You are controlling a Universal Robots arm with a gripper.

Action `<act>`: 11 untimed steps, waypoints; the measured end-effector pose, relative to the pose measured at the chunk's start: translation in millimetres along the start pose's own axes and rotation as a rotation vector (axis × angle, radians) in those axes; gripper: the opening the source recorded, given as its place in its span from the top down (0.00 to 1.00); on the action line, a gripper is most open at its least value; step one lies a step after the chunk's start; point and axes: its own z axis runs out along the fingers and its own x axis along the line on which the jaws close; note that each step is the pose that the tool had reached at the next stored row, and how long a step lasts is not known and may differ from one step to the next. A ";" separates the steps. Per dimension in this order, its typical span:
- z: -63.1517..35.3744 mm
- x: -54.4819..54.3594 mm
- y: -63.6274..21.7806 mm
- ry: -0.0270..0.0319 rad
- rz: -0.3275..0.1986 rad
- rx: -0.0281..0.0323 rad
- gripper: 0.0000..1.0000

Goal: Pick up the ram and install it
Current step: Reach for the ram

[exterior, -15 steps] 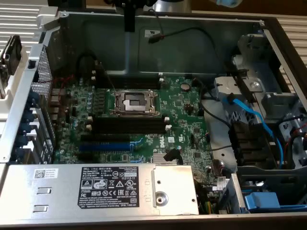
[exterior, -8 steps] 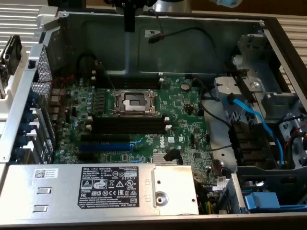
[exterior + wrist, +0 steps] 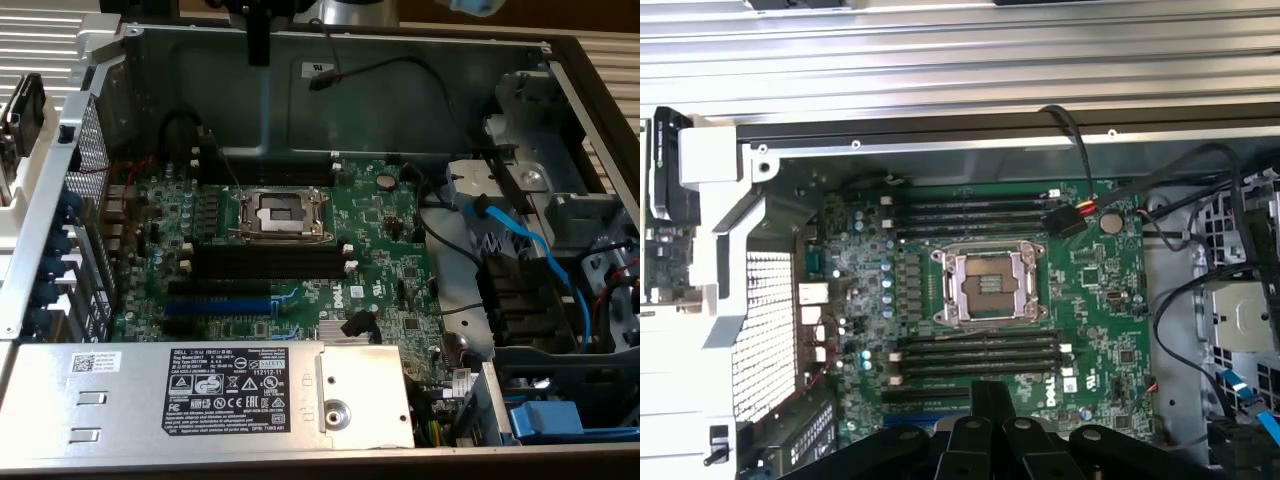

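**Wrist view: closed, empty gripper over the board, ram off to one side outside the case**

Wrist view has the gripper (image 3: 990,395) hanging above the motherboard (image 3: 1090,290) with its black fingers drawn fully together and nothing between them. In the exterior view it hangs by the far wall of the open case, around the middle.

The ram (image 3: 665,205) is not on the board. It is the dark-green stick outside the chassis, beyond the perforated side wall (image 3: 765,320), at the exterior view's left. From the gripper it lies well apart, toward that left side and past the wall. Its long axis appears to run crosswise to the memory slots (image 3: 975,358), though part of it is cut off at the frame edge.

By count there is one ram stick, one arm with one gripper and one processor socket (image 3: 990,285). The black memory slots form two banks, one on each side of the socket, apparently four per bank and all empty. Blue expansion slots (image 3: 218,303) look to number two.
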 end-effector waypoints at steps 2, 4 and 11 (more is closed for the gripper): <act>-0.1 8.9 -0.3 -0.0001 0.000 -0.0001 0.90; -0.4 18.4 -0.6 0.0000 0.000 0.0000 0.90; -1.0 50.0 -2.4 0.0000 0.000 -0.0001 0.90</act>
